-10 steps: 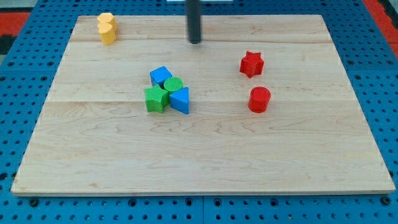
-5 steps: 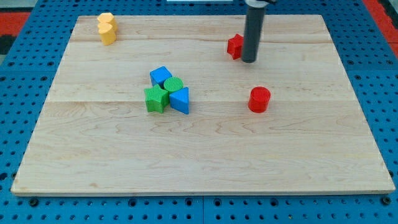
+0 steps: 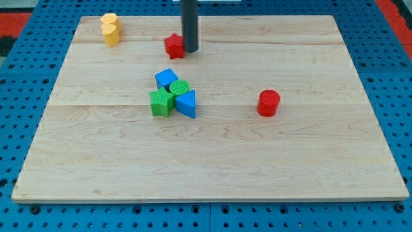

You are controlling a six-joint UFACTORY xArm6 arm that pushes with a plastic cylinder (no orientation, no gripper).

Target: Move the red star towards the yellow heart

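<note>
The red star (image 3: 174,46) lies on the wooden board (image 3: 290,167) near the view's top, left of centre. My tip (image 3: 190,50) touches the star's right side. The yellow heart (image 3: 111,29) stands at the board's top-left corner, about a hand's width to the left of the star and slightly higher.
A cluster of a blue cube (image 3: 166,79), a green cylinder (image 3: 179,88), a green star (image 3: 162,102) and a blue triangle (image 3: 187,103) sits below the star. A red cylinder (image 3: 268,103) stands alone at the right.
My tip went right past the red star, then swept left, pushing the star from the board's right side to left of centre, closer to the yellow heart.
</note>
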